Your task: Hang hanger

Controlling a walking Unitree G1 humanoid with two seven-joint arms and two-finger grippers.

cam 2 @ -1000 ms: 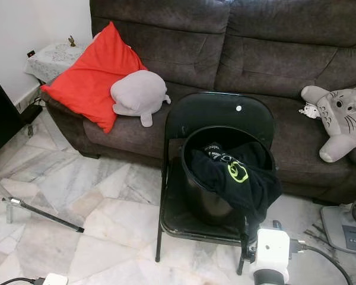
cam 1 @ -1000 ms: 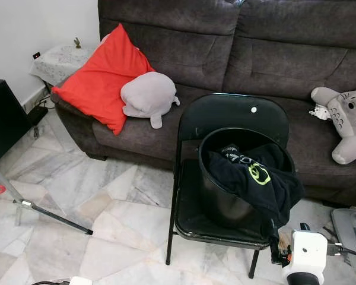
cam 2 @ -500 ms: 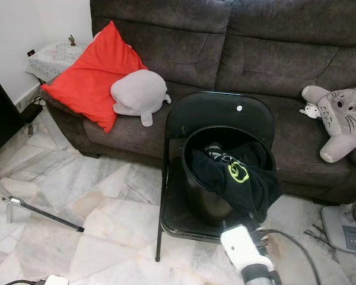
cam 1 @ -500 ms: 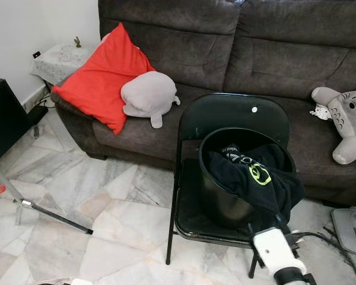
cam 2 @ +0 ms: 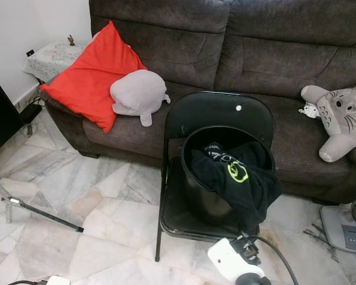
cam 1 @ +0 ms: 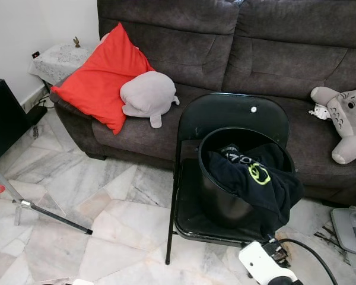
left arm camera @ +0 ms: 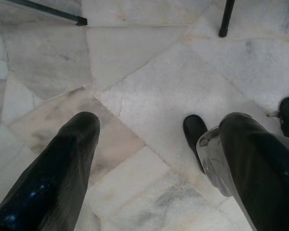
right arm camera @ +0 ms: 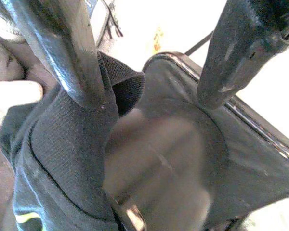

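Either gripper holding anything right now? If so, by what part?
Nothing held. The right gripper is open beside the black shirt draped over the bucket. The left gripper is open above the floor.

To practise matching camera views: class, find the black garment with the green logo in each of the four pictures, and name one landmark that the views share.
Left eye view: black garment draped over the black bucket rim, right of centre.
Right eye view: same place, nearer centre.
Left wrist view: not in it.
Right wrist view: knit cloth at the left, under and beside the left finger.
Shared landmark: the black folding chair.
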